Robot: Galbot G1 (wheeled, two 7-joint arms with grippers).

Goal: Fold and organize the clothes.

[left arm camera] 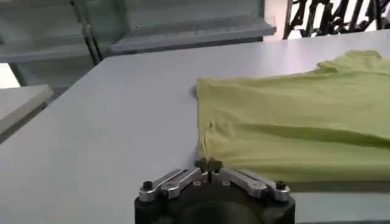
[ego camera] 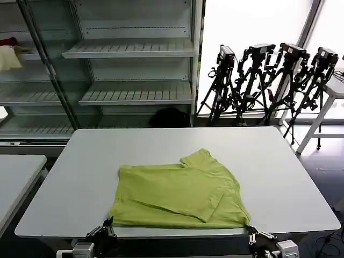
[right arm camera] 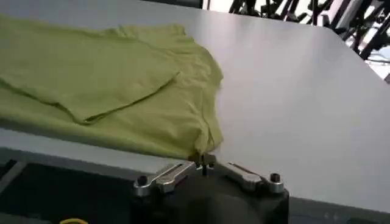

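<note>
Clothes here means one lime T-shirt [ego camera: 180, 191], lying partly folded on the white table [ego camera: 279, 172] near the front edge, a sleeve turned over onto the body and the collar end pointing to the right. It looks light, soft and limp, so it should sag and crease wherever it isn't supported, and thin cotton may slip from a shallow pinch. Both grippers sit at the near corners: the left gripper [left arm camera: 208, 164] has its tips pressed together at the corner, apparently nipping the edge of the fabric, and the right gripper [right arm camera: 203, 159] is closed on the opposite corner. Those two corners seem the sensible places to hold, lifting evenly so the near edge stays straight.
</note>
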